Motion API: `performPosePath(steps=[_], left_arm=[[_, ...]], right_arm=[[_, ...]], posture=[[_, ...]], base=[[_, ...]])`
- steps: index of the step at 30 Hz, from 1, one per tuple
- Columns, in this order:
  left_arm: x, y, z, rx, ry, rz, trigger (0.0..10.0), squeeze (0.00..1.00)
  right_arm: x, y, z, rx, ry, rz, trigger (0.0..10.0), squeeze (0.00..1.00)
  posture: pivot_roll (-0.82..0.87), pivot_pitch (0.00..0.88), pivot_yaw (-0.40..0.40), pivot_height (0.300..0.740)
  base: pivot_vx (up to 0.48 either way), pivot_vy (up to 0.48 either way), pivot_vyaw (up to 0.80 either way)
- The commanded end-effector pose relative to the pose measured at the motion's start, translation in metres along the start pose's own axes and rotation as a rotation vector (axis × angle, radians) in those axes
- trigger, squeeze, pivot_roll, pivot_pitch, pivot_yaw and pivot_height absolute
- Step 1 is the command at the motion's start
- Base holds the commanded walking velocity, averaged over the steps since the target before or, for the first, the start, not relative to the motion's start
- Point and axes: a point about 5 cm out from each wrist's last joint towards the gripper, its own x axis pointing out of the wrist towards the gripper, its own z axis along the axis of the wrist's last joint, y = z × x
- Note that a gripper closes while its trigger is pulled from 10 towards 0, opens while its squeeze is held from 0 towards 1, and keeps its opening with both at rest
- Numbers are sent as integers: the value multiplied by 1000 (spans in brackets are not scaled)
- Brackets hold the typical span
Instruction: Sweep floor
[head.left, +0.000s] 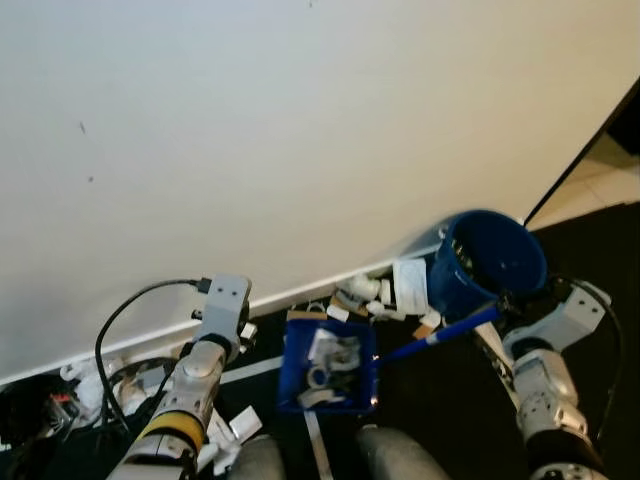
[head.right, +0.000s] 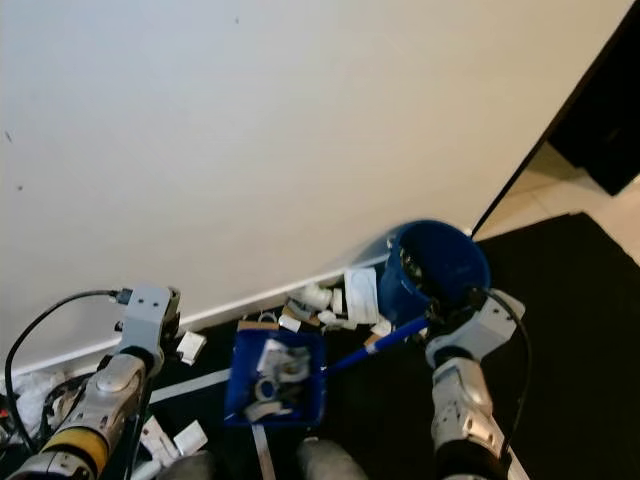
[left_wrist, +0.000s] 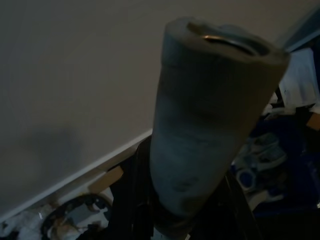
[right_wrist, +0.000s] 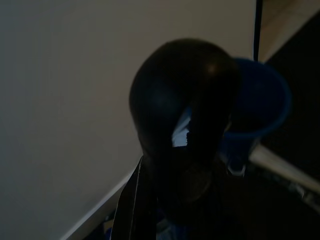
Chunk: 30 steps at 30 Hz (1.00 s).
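Against the white wall (head.left: 300, 120), at its baseboard, paper scraps (head.left: 385, 290) lay heaped between the blue dustpan (head.left: 328, 365) and the blue bucket (head.left: 490, 262); dustpan sat flat on the dark floor (head.right: 580, 330), mouth toward the left, already holding white and grey scraps, so probably parked there to catch what gets pushed in. Right gripper (head.left: 505, 300) sat near the far end of the blue handle (head.left: 440, 335) that ran from the dustpan toward the bucket; fingers looked wrapped on a dark rounded grip in the right wrist view, but pinched or loose, cannot tell. Left gripper (left_wrist: 150, 200) appeared closed round a thick grey pole (left_wrist: 210, 125), likely the broom shaft, held upright near the wall. More scraps (head.left: 235, 430) and cables (head.left: 110, 340) lay at near left. Room was tight: wall far, bucket right, robot's feet just near of the dustpan; open floor only far right by the doorway edge (head.left: 580, 160)
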Motion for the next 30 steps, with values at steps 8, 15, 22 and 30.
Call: performPosePath(steps=[8,15,22,30], left_arm=[[1,-3,-2,-85,7,37,10000,0],[0,0,-4,-105,16,70,10000,0],[0,3,-4,-169,26,98,10000,0],[5,5,3,-266,18,136,10000,0]], right_arm=[[7,17,12,37,-36,75,10000,0],[8,18,16,31,-40,84,10000,0],[14,27,27,16,-59,129,10000,0],[25,45,55,17,-110,197,10000,0]], posture=[[58,0,-51,740],[59,0,-54,740],[56,0,-42,740],[53,0,-37,740]], base=[[0,-397,0],[0,-396,0],[0,-448,0],[0,-480,0]])
